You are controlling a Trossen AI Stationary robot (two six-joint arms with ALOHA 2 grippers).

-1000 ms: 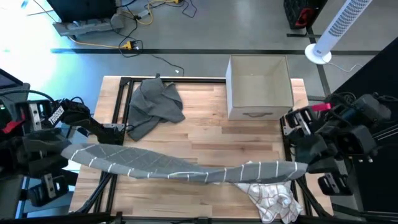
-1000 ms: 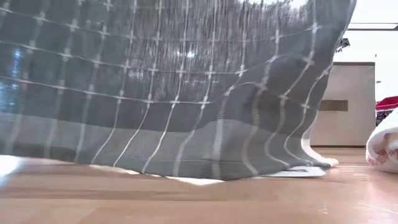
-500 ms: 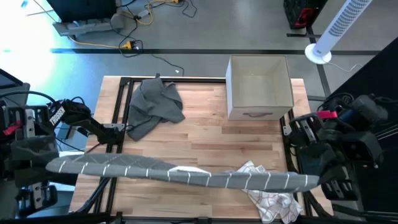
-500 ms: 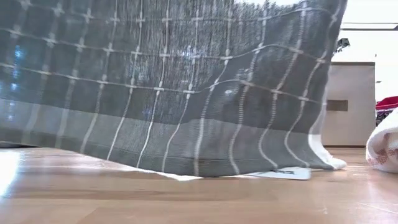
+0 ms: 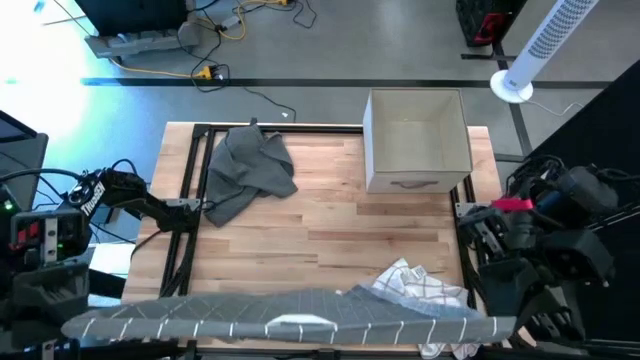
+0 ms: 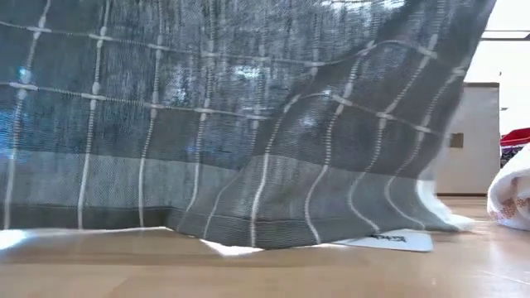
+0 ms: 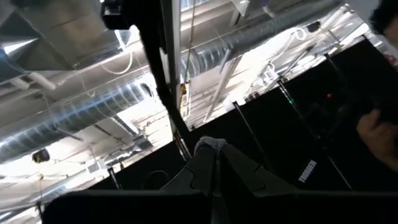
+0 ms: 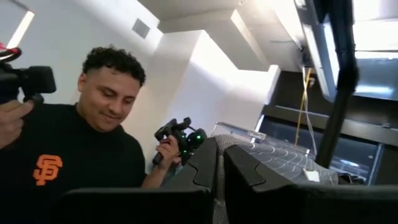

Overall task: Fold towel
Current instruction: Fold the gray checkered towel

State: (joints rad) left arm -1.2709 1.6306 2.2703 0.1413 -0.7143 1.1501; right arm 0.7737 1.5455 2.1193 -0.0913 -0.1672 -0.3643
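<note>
The grey towel (image 5: 290, 312) with white grid lines hangs stretched along the table's near edge, and fills the low view as the towel (image 6: 232, 124). Its lower hem (image 6: 248, 238) and white label (image 6: 389, 241) reach the wooden tabletop. My left gripper (image 5: 72, 325) is shut on its left upper corner. My right gripper (image 5: 506, 324) is shut on its right upper corner. Both wrist views look up at the ceiling past the shut fingers. My left gripper pinches the towel's left upper corner (image 7: 210, 144) between its two fingers; a small tuft of cloth shows past the fingertips. The towel hangs below, its top edge drawn nearly straight toward the other arm. My right gripper pinches the towel's right upper corner (image 8: 232, 143) between its two fingers, with cloth bunched beside the fingertips. The towel hangs below it, and its lower hem is on the table.
A crumpled grey cloth (image 5: 245, 170) lies at the far left. An open white box (image 5: 415, 140) stands at the far right. A white patterned cloth (image 5: 415, 288) lies near the right front, just behind the towel. A person holding hand controllers (image 8: 180, 140) shows in the right wrist view.
Both grippers have moved toward the table's near edge, carrying the towel with them. Its top edge has gone from sagging to nearly straight. The hanging sheet has swung nearer the low camera, its hem trailing along the tabletop.
</note>
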